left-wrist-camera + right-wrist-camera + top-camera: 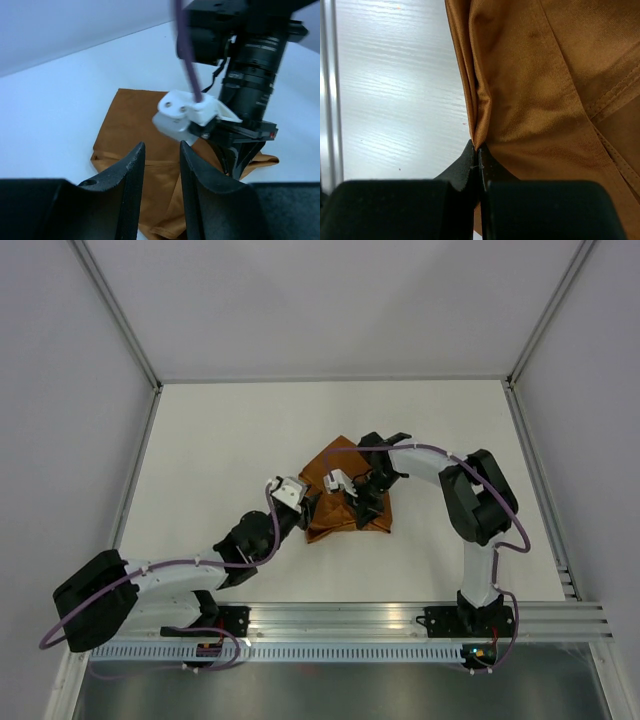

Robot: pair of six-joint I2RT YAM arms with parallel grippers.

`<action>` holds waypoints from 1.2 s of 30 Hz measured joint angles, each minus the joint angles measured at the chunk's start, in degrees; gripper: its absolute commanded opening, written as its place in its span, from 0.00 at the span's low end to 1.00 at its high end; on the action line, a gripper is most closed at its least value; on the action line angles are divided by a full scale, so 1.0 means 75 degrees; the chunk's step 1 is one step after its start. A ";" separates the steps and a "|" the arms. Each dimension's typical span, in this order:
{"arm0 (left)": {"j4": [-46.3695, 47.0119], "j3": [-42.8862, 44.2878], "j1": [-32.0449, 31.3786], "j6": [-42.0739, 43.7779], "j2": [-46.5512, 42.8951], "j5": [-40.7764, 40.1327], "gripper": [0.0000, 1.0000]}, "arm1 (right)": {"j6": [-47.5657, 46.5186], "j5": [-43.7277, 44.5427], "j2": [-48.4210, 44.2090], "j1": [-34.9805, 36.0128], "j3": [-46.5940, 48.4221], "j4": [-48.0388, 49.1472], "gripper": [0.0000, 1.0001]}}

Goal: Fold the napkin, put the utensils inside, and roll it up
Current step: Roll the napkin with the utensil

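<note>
The rust-brown napkin (345, 502) lies folded and bunched in the middle of the table. It also shows in the left wrist view (132, 125) and fills the right wrist view (545, 90). My right gripper (366, 504) is shut on a pinched fold at the napkin's edge (479, 146); it appears in the left wrist view (237, 155) with its tips on the cloth. My left gripper (311, 508) is open with a narrow gap and holds nothing. It sits well above the napkin's near-left part (162, 152). The fork is hidden or out of view.
The white table (220, 450) is walled by pale panels with metal posts. A metal rail (400, 620) carrying both arm bases runs along the near edge. The two grippers are close together over the napkin.
</note>
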 measured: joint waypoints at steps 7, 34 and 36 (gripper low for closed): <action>-0.0615 0.1058 -0.0600 0.1746 0.1131 0.0251 0.43 | -0.0268 -0.0714 0.1221 -0.0425 0.1201 -0.1696 0.00; -0.2206 0.1973 -0.1422 0.3832 0.3465 0.2052 0.49 | 0.0539 -0.1078 0.2850 -0.0624 0.2495 -0.3853 0.01; -0.2224 0.1988 -0.1507 0.3931 0.3558 0.2046 0.47 | 0.0627 -0.1072 0.2908 -0.0624 0.2541 -0.3888 0.01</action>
